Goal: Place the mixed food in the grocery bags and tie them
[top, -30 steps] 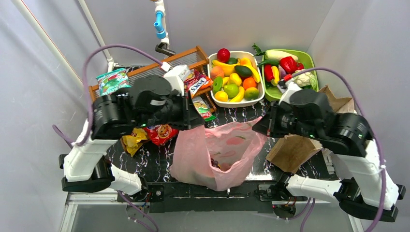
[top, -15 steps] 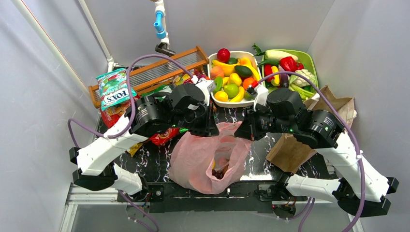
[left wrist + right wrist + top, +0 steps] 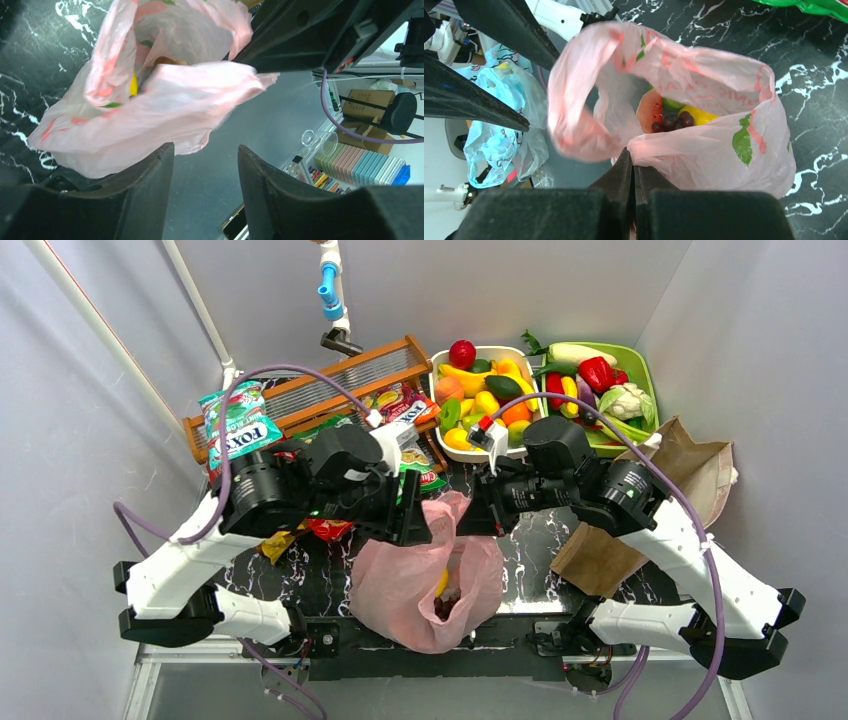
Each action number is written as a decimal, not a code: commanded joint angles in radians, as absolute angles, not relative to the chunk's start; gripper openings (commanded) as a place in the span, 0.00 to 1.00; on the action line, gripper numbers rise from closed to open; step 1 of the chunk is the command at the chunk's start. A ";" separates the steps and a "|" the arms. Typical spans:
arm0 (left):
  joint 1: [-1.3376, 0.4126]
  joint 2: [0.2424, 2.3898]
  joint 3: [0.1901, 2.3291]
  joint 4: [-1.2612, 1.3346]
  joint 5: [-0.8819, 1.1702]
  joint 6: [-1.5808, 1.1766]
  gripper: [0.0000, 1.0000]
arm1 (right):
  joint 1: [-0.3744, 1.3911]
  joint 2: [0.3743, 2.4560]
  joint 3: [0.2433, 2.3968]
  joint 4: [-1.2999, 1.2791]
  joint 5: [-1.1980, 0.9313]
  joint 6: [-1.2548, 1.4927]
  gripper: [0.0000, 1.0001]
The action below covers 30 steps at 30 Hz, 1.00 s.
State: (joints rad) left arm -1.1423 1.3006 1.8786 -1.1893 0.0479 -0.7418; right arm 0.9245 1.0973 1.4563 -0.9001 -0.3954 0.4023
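Left wrist view: left gripper (image 3: pixel 205 152) fingers stand apart, empty, just under the thin pink rose-printed plastic bag (image 3: pixel 165 107) at frame centre. The right gripper (image 3: pixel 633 157) clamps its rim. With toy fruit (image 3: pixel 669 121) inside, tying looks underway; next, left must catch the loose handle.

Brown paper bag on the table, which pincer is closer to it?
Right. The right pincer, shut on the pink plastic bag, sits just left of the brown paper bag; the left pincer is open farther left, beyond the pink bag's mouth.
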 commanded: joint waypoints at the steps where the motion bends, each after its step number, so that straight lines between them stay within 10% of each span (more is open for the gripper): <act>1: -1.138 1.212 1.853 -1.277 0.043 -0.734 0.51 | 0.927 1.121 1.457 -0.810 -0.477 0.371 0.01; 6: -1.138 1.173 1.850 -1.310 0.046 -0.723 0.77 | 0.927 1.157 1.463 -0.804 -0.532 0.364 0.01; 18: -1.171 1.195 1.826 -1.349 0.244 -0.678 0.39 | 0.927 1.159 1.455 -0.930 -0.569 0.340 0.01; 30: -1.391 1.250 1.746 -1.170 0.332 -0.634 0.42 | 0.927 1.120 1.411 -0.926 -0.566 0.377 0.01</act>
